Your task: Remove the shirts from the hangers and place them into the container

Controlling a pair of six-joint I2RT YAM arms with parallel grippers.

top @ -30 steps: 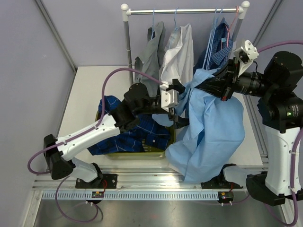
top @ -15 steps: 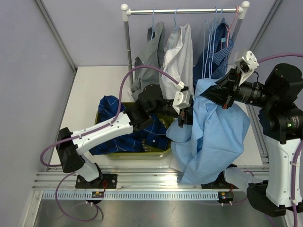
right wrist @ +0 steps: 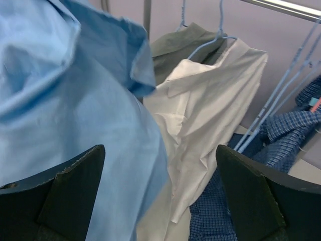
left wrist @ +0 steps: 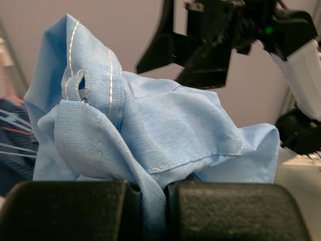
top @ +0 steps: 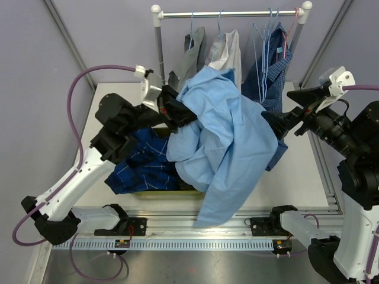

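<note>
From above, we see the left gripper [top: 177,113] clamped on a bunched fold of the light blue shirt [top: 228,136]. The rest of the shirt spills below and away from those jaws as a broad, loose drape. The right gripper [top: 277,125] sits just beyond the cloth's far edge, its jaws wide apart and gripping nothing. Beneath the left jaws lies the container [top: 160,191], an olive plastic tub. Only a strip of its rim shows under the dark blue windowpane-check shirt [top: 139,168] already in it. We judge the step in hand to be carrying the shirt over the tub. To do it well, we would raise the pinch so the long tail clears the rim. We would then bring the bulk over the tub, lower it, and only then let go.

At the left wrist, the two black fingers [left wrist: 70,211] meet on a thin twist of the cloth. Above them sits soft matte weave with white stitched seams and a small loop.

At the right wrist, the blunt dark fingers [right wrist: 256,201] stand open. The blue fabric hangs against one of them, and nothing is pinched. Ahead of the jaws, the white shirt [right wrist: 210,100] and the grey shirt [right wrist: 175,45] hang limp on thin light-blue hangers [right wrist: 208,42]. The navy small-check shirt [right wrist: 225,216] sits lower.
</note>
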